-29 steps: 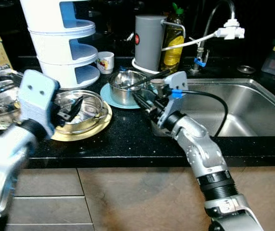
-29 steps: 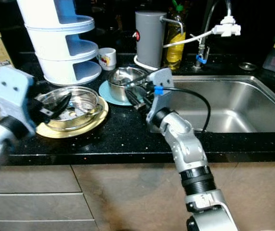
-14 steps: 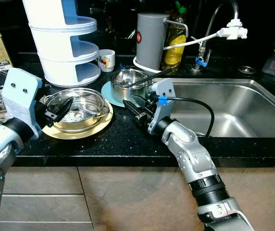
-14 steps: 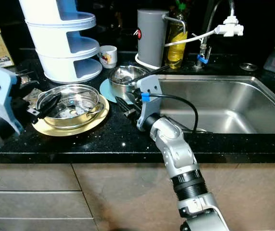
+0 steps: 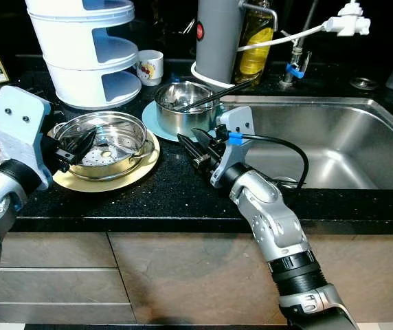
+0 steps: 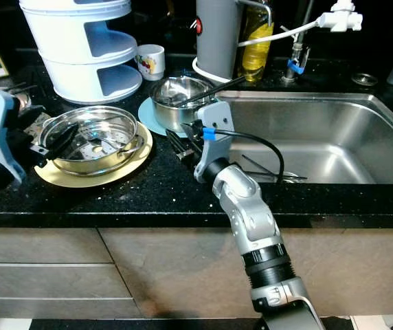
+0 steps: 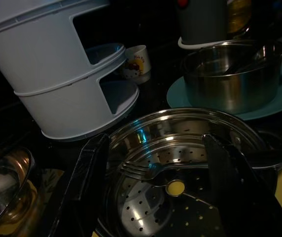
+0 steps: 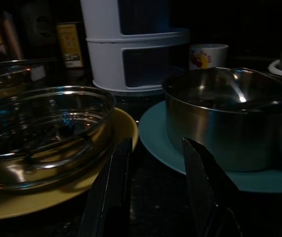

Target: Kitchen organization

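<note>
- Right gripper (image 5: 198,146), fingers apart, had drawn back from the saucepan (image 5: 180,115) to bare counter (image 5: 176,192) at frame centre.
- Left gripper (image 5: 73,146) stayed spread across the steamer bowl (image 5: 104,141) rim, left of centre.
- Counted: one steamer bowl, one saucepan, three plates, one fork (image 7: 146,170).

- A home kitchen, seen over a black speckled countertop (image 5: 155,199) with drawer fronts (image 5: 183,275) below.
- On the right, a stainless steel sink (image 5: 347,148) with a faucet (image 5: 299,41) behind it.
- Far along the wall, an oil bottle (image 5: 257,48), a grey canister (image 5: 218,34) and a mug (image 5: 147,67).
- On the left, a steamer pot (image 5: 104,141) on a yellow plate (image 5: 114,180) beside a white tiered rack (image 5: 80,48).
</note>
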